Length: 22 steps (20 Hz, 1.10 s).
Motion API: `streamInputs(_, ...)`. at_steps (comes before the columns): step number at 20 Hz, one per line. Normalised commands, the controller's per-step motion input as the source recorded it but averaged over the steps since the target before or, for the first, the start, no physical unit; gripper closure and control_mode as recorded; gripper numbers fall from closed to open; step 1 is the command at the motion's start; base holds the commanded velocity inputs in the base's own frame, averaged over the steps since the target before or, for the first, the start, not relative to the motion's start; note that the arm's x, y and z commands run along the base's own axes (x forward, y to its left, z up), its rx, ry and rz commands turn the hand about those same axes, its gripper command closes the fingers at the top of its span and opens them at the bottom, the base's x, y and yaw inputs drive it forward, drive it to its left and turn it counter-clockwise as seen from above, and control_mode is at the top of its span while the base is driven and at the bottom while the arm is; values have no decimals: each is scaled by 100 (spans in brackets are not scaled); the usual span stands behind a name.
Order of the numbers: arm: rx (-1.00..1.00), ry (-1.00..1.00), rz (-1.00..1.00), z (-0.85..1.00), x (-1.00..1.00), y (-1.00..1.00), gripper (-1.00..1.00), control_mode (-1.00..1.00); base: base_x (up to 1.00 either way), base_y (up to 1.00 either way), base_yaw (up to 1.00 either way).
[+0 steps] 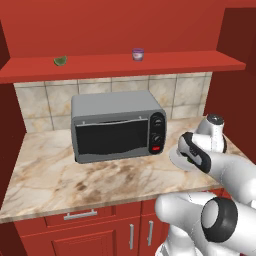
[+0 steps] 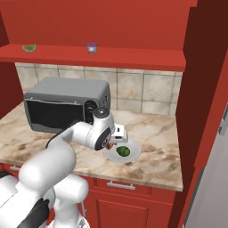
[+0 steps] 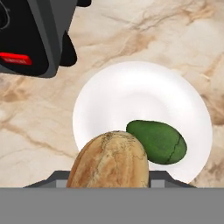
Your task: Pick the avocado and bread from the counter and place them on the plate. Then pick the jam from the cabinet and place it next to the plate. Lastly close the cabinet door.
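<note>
Now claw [image 2: 109, 144] pinching bread [image 3: 109, 159] above plate [image 3: 131, 83]; avocado [image 3: 157, 141] on plate.

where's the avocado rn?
The avocado lies on the plate, on the counter right of the toaster oven. In the hand view the bread, held in the hand, sits just left of it.
</note>
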Motion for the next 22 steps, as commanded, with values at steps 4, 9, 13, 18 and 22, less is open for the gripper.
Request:
streamInputs(4,0,1,0,-10,16,0,100,-100,0,0,0)
streamInputs(9,0,1,0,-7,9,0,100,-100,0,0,0)
streamInputs(13,0,0,0,-9,7,-3,100,-100,0,0,0)
streamInputs(18,0,0,0,-13,6,-7,100,-100,0,0,0)
streamInputs(22,0,0,0,-14,8,-4,100,-100,0,0,0)
